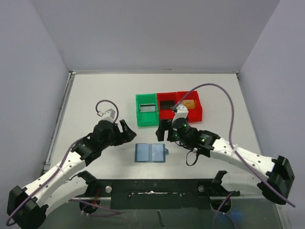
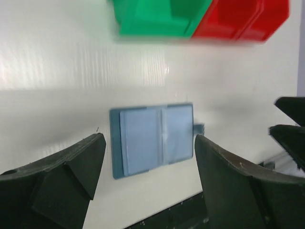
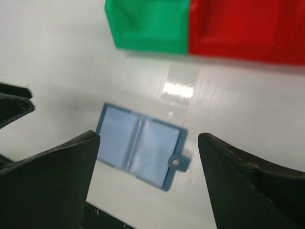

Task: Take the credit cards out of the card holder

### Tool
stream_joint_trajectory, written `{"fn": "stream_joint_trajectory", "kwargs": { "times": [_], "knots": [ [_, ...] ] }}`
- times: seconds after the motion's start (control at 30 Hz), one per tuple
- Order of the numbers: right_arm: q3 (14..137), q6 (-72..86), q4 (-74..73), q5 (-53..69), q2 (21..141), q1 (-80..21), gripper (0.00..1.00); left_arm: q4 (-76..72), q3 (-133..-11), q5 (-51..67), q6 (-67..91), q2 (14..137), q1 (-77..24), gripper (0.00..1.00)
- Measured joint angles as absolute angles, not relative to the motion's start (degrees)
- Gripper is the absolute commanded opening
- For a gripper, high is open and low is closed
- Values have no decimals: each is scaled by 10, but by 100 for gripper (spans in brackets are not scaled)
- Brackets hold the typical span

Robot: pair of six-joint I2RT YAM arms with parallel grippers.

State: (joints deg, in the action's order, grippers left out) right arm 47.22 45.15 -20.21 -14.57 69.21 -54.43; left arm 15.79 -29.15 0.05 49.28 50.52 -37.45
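Note:
The card holder [image 1: 150, 152] lies open and flat on the white table, a light-blue bifold with a small tab [image 1: 166, 151] on its right edge. Both wrist views show its two panels, card holder [image 2: 152, 138] and card holder [image 3: 140, 145], with no card sticking out. A dark flat rectangle [image 1: 167, 102], possibly one of the credit cards, lies in the middle red bin. My left gripper [image 1: 125, 131] hovers open up-left of the holder. My right gripper [image 1: 164, 130] hovers open up-right of it. Neither left gripper [image 2: 150, 143] nor right gripper [image 3: 148, 138] has anything between its fingers.
Behind the holder stand a green bin [image 1: 146, 110], a red bin [image 1: 167, 110] and a second red bin [image 1: 192, 111] with an orange item [image 1: 189, 103] inside. The green bin holds a pale flat piece [image 1: 148, 107]. A black base rail [image 1: 157, 188] runs along the near edge.

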Motion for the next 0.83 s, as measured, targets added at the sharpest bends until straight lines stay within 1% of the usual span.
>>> {"fn": "stream_joint_trajectory", "kwargs": {
  "times": [0.07,0.2,0.33,0.4,0.57,0.7,0.83],
  "knots": [
    [478,412,-202,-191,630,-525,99,204,-343,-45,474,478,-362,77],
    [480,334,-190,-261,539,-438,98,285,-457,-128,405,469,-287,77],
    [481,271,-185,-268,497,-261,98,333,-529,-150,343,477,-136,77],
    [486,245,-194,-263,483,-222,98,360,-552,-165,331,479,-86,77],
    [538,193,-212,-211,429,-218,98,432,-625,-243,332,470,-66,78],
    [583,175,-212,-174,398,-218,98,444,-663,-293,331,431,-66,78],
    [627,164,-212,-136,395,-218,98,444,-686,-312,320,404,-66,78]
  ]
}}
